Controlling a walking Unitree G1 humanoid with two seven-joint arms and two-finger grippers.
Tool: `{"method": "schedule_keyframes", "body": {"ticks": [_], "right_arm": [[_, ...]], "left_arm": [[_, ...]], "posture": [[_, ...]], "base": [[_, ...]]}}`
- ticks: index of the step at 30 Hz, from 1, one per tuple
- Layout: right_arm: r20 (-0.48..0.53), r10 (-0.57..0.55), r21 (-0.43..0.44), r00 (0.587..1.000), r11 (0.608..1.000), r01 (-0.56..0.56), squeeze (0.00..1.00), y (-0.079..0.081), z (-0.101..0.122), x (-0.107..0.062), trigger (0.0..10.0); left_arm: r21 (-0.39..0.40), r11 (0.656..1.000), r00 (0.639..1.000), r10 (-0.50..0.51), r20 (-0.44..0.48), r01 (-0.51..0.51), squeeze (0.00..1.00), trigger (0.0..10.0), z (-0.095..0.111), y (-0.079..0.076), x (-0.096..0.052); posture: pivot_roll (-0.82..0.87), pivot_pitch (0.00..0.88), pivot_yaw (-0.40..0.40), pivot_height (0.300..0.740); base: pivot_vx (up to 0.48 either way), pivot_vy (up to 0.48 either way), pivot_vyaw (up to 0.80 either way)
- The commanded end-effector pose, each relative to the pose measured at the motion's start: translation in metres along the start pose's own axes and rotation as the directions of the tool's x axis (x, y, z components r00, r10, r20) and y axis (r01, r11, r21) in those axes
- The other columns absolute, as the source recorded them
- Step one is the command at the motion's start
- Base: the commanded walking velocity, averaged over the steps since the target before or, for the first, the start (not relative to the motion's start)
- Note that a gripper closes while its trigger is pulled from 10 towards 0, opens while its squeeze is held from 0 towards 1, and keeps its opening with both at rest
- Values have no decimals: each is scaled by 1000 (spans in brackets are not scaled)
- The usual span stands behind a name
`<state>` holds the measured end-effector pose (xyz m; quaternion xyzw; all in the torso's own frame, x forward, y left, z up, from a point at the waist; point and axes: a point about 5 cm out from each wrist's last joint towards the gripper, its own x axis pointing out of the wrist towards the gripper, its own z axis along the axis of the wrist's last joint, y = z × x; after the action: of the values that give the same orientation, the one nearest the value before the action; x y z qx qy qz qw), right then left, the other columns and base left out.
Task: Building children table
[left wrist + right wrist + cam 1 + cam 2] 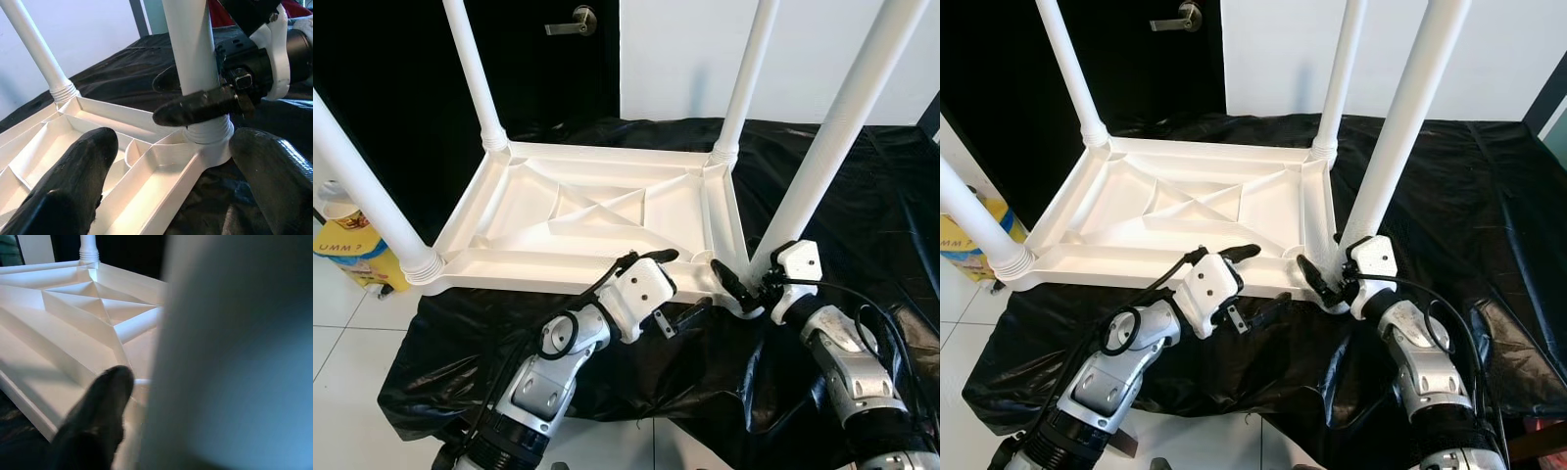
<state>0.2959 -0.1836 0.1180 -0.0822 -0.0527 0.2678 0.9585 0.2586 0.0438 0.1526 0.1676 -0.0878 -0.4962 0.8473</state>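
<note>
Children's table top (597, 211) lies upside down on a black plastic sheet (822, 186) spread over a work table (342, 323), ribbed underside up, with four white legs standing in its corner sockets. The near right leg (832, 147) is the one being reached for: the right gripper (739, 289) has its jaws open around that leg just above its threaded collar, one black finger across the front and the other behind it, as the left wrist view shows. The left gripper (671, 284) hovers just beside the near rim of the top with its jaws spread wide and holding nothing.

The likely risk is cross-threading. If the leg is turned while tilted, the collar could bind before it seats, leaving a wobbly leg. Smooth plastic may also slip between the fingers, so the twist would achieve nothing. With nothing pinning the top, it could rotate or slide on the slick sheet, and the tall legs could sway. A yellow container (357, 250) stands by the near left corner, close enough to be knocked.
</note>
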Motion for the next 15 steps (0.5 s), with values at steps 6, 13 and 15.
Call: {"method": "schedule_keyframes", "body": {"ticks": [6, 13, 15], "right_arm": [[-37, 49, 18, 998, 999, -49, 0, 7, -11, 0, 0], [-56, 12, 18, 998, 1000, -11, 0, 7, -18, -5, 7529], [-62, -28, 24, 998, 999, 29, 0, 8, -20, -6, 10000]], "left_arm": [[14, 999, 999, 36, -2, -36, 0, 10000, 0, 2, 1], [14, 999, 1000, 30, 1, -30, 0, 10000, 0, 1, 1], [15, 1000, 1000, 25, 3, -25, 0, 10000, 0, 1, 2]], "posture": [[-13, 0, -36, 740], [-20, 0, -29, 740], [-23, 0, -28, 740]], "base": [[0, 0, 0], [0, 0, 0], [0, 0, 0]]}}
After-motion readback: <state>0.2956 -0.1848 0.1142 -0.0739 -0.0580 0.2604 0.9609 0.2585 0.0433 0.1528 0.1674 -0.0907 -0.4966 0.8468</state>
